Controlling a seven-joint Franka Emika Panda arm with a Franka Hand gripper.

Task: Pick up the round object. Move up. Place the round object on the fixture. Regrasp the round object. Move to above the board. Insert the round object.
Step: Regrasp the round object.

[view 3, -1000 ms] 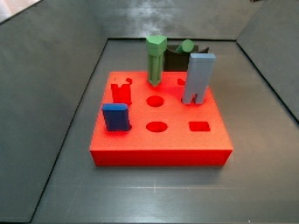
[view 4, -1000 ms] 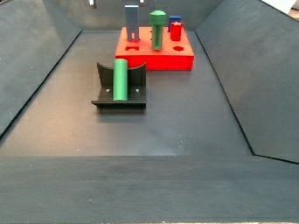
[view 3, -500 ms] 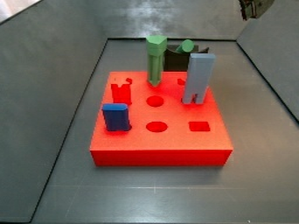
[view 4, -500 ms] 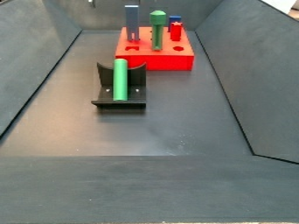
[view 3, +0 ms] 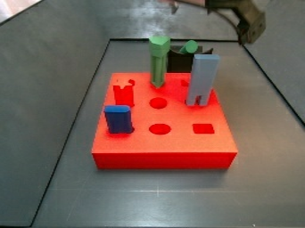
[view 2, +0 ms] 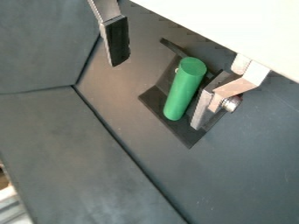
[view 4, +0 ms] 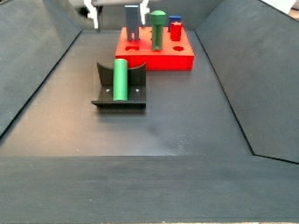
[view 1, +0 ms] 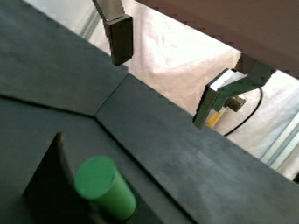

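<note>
The green peg (view 4: 119,79) is seen leaning on the fixture (view 4: 121,98), near the board (view 4: 163,54). The tool (view 2: 163,52) is held above, apparently open and empty.

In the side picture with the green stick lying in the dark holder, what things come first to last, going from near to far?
Fixture holding the round object → the tool, open, up above → red board with its standing pegs.

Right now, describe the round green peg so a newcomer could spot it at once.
Find the red board, then look to the dark fixture on the floor beside it. The round object leans there alone, smooth and green, unlike the pegs standing in the board. The gripper hangs open above.
</note>
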